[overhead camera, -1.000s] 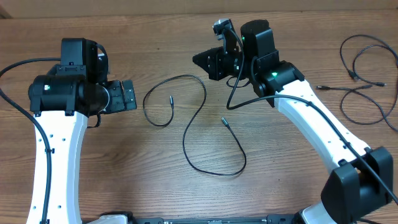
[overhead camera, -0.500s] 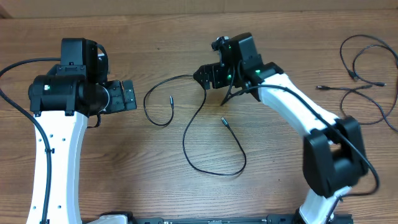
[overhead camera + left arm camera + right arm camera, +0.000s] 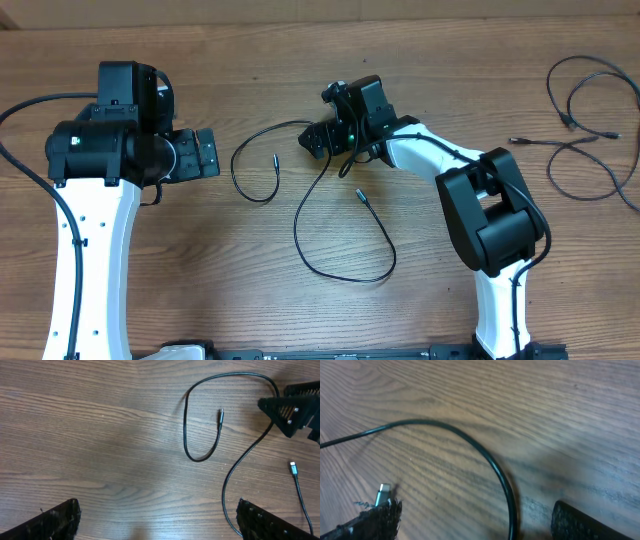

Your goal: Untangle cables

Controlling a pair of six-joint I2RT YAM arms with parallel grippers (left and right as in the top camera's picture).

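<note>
One thin black cable (image 3: 296,228) lies in loose curves on the wooden table's middle, its two metal-tipped plugs (image 3: 360,195) free. My right gripper (image 3: 316,140) is open and low over the top of the cable's loop. In the right wrist view the cable (image 3: 506,492) runs between the spread fingers (image 3: 582,522) of the right gripper (image 3: 480,527), touching neither, and a plug tip (image 3: 383,493) shows beside the left finger. My left gripper (image 3: 205,155) is open, left of the loop. The left wrist view shows the same cable (image 3: 185,430) ahead of the empty left gripper (image 3: 160,530).
More thin black cables (image 3: 548,144) lie in loops at the table's far right edge. Thick black robot wires run along both white arms. The right gripper (image 3: 292,410) shows at the right edge of the left wrist view.
The right gripper has opened and come down to the top of the middle cable's loop. The left arm and the cable have not moved.
</note>
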